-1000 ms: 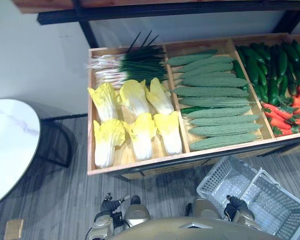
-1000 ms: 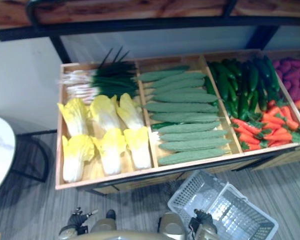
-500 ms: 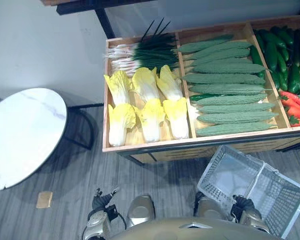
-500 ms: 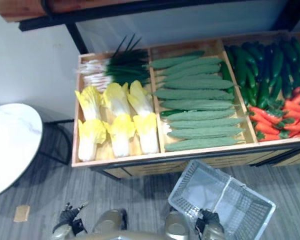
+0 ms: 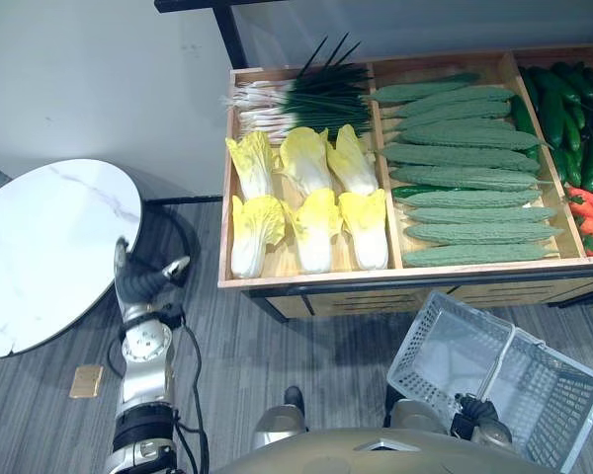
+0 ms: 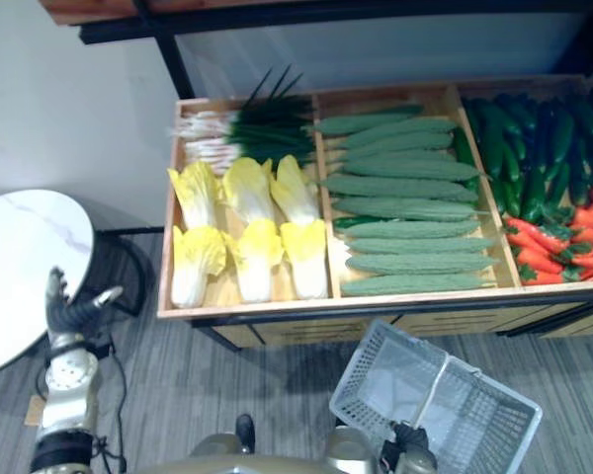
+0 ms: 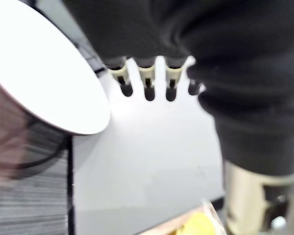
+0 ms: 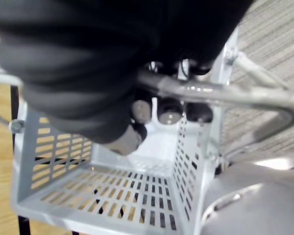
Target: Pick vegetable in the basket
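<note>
The left hand (image 5: 141,283), fingers loosely spread and empty, is now rising beside the round white tabletop (image 5: 49,247), apparently beginning its reach for the yellow-leaved cabbages (image 5: 314,212) lying untouched in the wooden crate (image 5: 306,279), while the right hand (image 5: 471,409) is gripping the handle (image 8: 225,95) of the empty grey slotted plastic basket (image 5: 430,351).

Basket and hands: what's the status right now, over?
Left hand open, raised beside round table. Right hand shut on basket handle. Basket empty; cabbages untouched in crate.

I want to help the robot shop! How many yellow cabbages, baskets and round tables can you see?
Cabbages: 6
Basket: 1
Table: 1
Total: 8
</note>
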Robot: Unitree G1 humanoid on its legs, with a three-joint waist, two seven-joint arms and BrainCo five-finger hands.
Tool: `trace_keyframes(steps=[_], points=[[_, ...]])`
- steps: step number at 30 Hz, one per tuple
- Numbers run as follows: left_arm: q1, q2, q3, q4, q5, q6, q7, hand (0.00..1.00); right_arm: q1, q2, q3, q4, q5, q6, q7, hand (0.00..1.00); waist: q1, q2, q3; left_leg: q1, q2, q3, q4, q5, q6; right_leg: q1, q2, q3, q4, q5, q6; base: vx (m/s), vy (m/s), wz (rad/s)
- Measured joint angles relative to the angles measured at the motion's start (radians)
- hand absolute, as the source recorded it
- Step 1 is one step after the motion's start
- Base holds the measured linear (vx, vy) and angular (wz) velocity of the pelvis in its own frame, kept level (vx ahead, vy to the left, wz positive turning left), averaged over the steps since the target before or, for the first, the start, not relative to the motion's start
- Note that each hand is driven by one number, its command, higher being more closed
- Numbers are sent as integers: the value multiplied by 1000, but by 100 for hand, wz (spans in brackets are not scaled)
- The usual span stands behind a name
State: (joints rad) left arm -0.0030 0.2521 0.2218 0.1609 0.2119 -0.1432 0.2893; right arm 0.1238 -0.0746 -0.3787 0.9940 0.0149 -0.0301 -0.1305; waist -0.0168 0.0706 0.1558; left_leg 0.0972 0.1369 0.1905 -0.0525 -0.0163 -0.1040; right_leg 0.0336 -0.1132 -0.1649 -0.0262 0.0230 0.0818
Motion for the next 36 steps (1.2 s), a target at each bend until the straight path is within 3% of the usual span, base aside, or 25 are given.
trace_keyframes(steps=[7,13,23,24,36], points=[[-49,39,-124,-72,201,-1,0,0,-1,-2,7,-6,-32,0,4,100,-28,3,-3,42,2,53,-15,-2,-3,11,13,50,-17,16,1,-6,1,-21],[-81,39,-211,-47,283,7,-20,0,-3,-3,7,-11,-39,1,5,100,-45,3,-3,46,1,75,-15,-6,-4,11,14,68,-35,28,3,-3,4,-11],[-186,49,-282,146,330,55,-44,0,-22,-9,4,-44,-38,1,-2,100,-62,22,21,2,2,119,-7,-8,-6,-58,19,112,-34,40,4,-20,-3,-12],[-199,49,-288,165,331,57,-44,0,-41,-10,2,-46,-38,1,-8,100,-77,29,36,-7,2,122,-4,-8,-6,-69,20,115,-32,41,4,5,-5,-6],[-416,53,-351,416,330,81,-42,0,-155,-17,-37,-65,-36,-1,-48,100,-97,76,162,-62,-1,166,7,-9,-8,-195,18,170,67,12,7,5,-2,-12]])
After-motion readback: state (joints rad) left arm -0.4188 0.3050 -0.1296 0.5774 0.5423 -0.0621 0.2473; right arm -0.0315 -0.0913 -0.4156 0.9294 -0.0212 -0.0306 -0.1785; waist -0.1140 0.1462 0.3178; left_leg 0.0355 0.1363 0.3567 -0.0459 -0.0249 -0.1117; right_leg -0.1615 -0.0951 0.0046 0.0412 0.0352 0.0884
